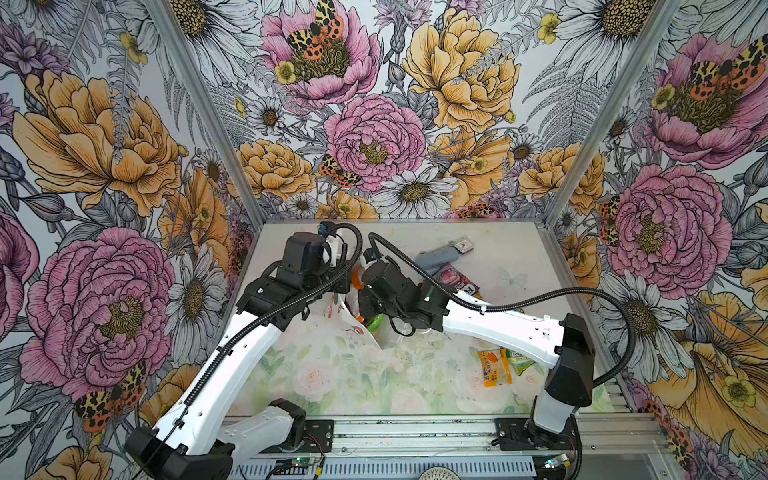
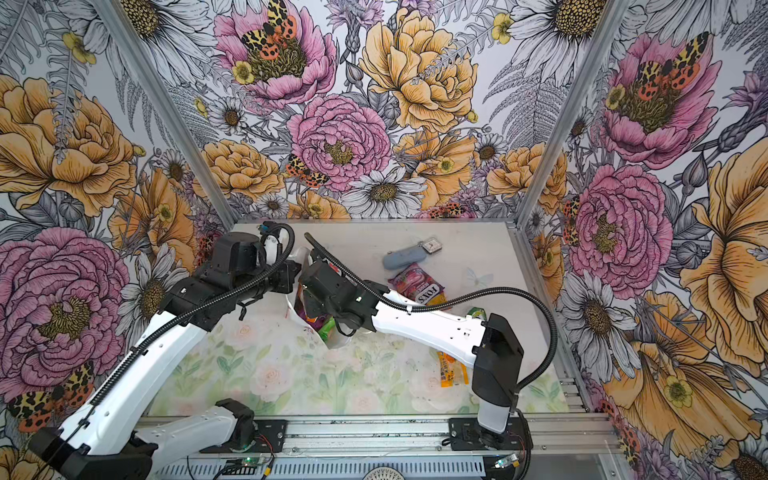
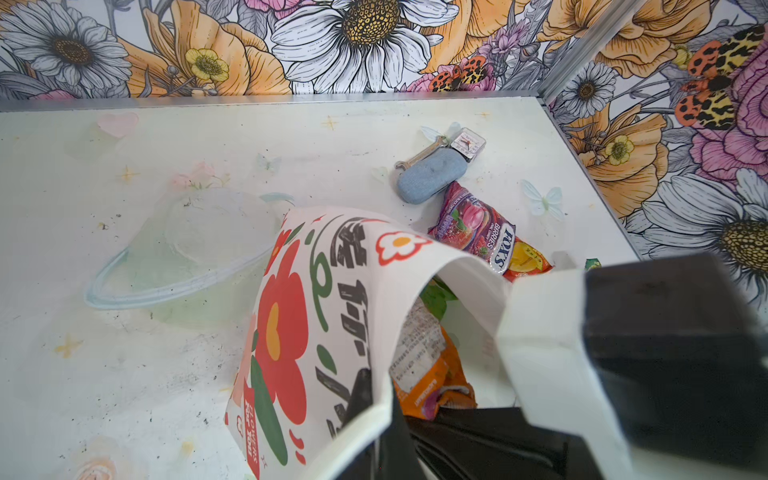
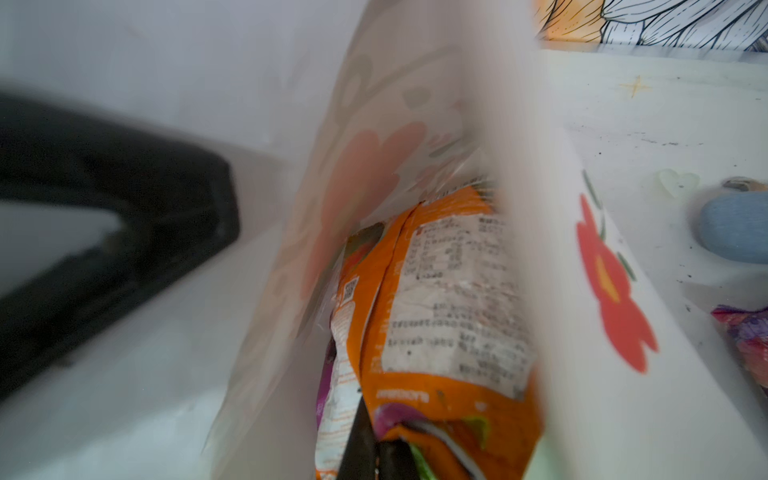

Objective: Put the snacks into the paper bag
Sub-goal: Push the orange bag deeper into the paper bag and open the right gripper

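paper bag point(image 3: 291, 316) holding orange packet point(image 4: 449, 299), left gripper point(image 3: 380, 411) pinching its rim, right gripper point(image 4: 374, 453) closed inside

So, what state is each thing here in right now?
left gripper: shut on paper bag rim.
right gripper: inside bag, shut on orange packet.
paper bag: mouth open.
orange packet: inside bag, gripped.
FOX'S packet: lying on table, outside bag.
orange-yellow sachet: lying on table, outside bag.
blue-grey case: closed, on table.
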`<state>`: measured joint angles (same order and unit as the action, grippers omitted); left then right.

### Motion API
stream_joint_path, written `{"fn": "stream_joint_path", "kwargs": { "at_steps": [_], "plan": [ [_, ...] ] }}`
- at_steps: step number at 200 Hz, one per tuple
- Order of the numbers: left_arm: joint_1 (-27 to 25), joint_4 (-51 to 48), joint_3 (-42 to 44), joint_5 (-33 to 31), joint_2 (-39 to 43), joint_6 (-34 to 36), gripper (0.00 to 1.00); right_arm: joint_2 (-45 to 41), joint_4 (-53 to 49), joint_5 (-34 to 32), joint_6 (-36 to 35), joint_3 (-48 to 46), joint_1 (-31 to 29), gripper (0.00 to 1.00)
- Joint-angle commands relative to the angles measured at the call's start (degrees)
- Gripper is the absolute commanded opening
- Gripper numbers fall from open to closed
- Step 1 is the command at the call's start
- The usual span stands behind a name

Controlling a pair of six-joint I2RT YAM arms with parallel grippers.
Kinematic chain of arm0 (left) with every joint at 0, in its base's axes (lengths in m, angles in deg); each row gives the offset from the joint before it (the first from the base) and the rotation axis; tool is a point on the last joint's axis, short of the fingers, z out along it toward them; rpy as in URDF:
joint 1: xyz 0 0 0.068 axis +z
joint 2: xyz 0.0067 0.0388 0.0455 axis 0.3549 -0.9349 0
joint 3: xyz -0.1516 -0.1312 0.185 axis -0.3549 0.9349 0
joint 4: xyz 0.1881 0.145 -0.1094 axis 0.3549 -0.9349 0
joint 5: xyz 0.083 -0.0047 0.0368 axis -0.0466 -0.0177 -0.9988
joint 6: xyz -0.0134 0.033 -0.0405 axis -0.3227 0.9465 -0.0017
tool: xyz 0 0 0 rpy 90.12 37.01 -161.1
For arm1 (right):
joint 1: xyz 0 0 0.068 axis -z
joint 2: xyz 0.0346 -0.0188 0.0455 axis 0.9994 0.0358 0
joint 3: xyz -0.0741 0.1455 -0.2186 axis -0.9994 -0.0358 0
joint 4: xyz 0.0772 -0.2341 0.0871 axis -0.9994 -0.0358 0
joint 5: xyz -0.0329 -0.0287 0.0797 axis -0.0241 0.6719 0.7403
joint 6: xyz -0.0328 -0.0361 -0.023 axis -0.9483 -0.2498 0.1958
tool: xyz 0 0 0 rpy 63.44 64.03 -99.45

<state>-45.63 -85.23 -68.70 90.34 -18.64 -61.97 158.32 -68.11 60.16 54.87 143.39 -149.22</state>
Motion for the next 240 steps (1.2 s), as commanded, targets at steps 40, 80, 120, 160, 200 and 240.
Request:
{"fn": "stream_joint_path", "kwargs": {
  "at_steps": [40,80,120,160,200,240],
  "plan": [
    [-0.2,6.34,-0.02,2.53,1.24,-0.01,0.0,1.87,1.91,0.02,0.18,4.19,2.27,0.05],
    [-0.11,6.26,0.17,2.06,1.18,0.0,0.0,2.52,1.91,0.6,0.67,4.66,2.29,0.16],
    [0.13,6.29,0.39,1.84,1.58,-0.01,0.0,3.99,1.91,0.6,0.43,6.1,2.5,0.18],
    [0.11,6.26,1.11,-0.61,1.77,0.39,0.0,3.53,1.9,1.22,0.19,6.52,2.51,0.2],
    [1.75,5.64,1.46,-2.92,1.2,-0.14,0.0,1.64,1.82,3.62,0.14,6.16,3.03,0.26],
    [2.87,5.62,1.73,-2.75,1.61,-0.38,0.0,-3.34,1.28,4.96,0.4,5.11,2.93,0.41]
  ]
}}
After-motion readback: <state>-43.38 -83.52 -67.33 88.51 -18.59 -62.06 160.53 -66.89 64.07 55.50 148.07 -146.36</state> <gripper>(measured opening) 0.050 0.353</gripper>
